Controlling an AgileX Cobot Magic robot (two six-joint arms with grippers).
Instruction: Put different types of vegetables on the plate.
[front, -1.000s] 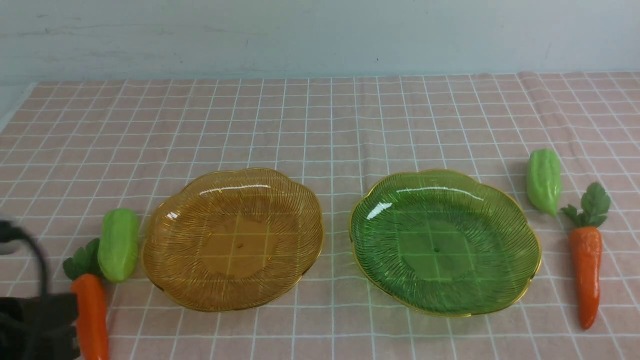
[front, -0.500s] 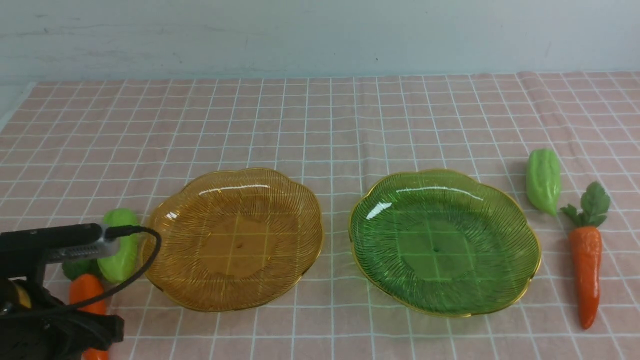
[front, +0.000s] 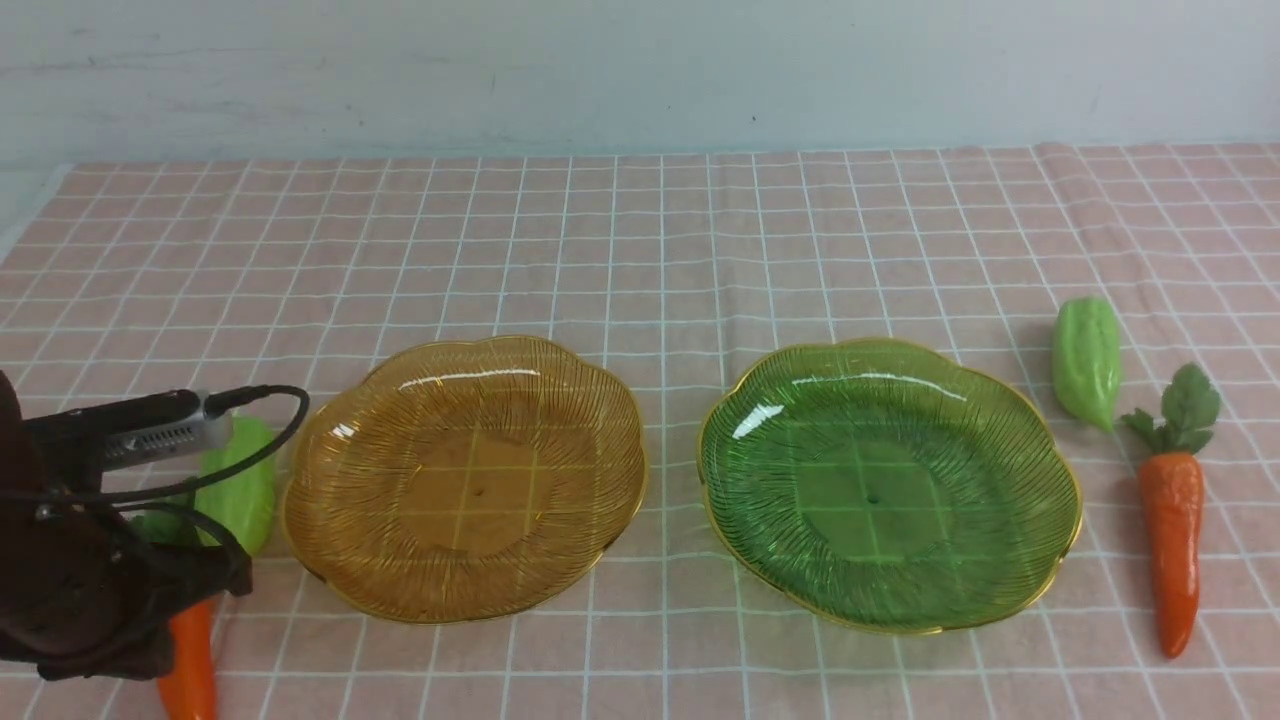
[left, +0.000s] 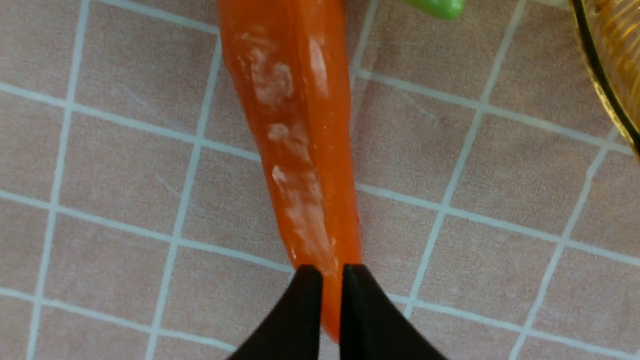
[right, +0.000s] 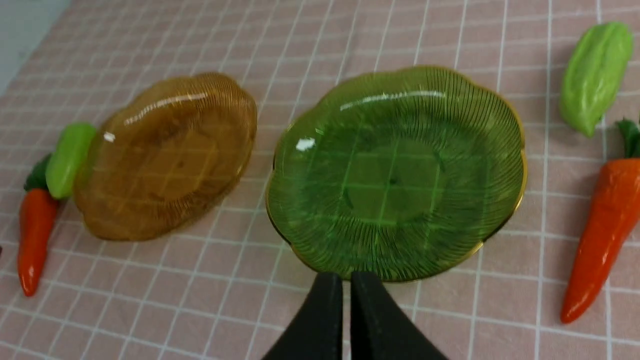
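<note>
Carrot (left: 295, 150) lies beneath left gripper (left: 331, 274), long axis in line with jaws, tip toward robot; jaws almost closed, empty, need widening. Right gripper (right: 346, 277) well apart.

This looks like a robot test lab staged as a kitchen. A pink checked cloth (front: 640, 240) lies before a bare pale wall (front: 640, 70). It carries a glossy toy carrot (front: 1170, 540), a toy gourd (front: 1087, 360), a ribbed amber plate (front: 300, 480) and a green plate (front: 1068, 500). A cabled black robot arm (front: 80, 580) stands over it.
</note>
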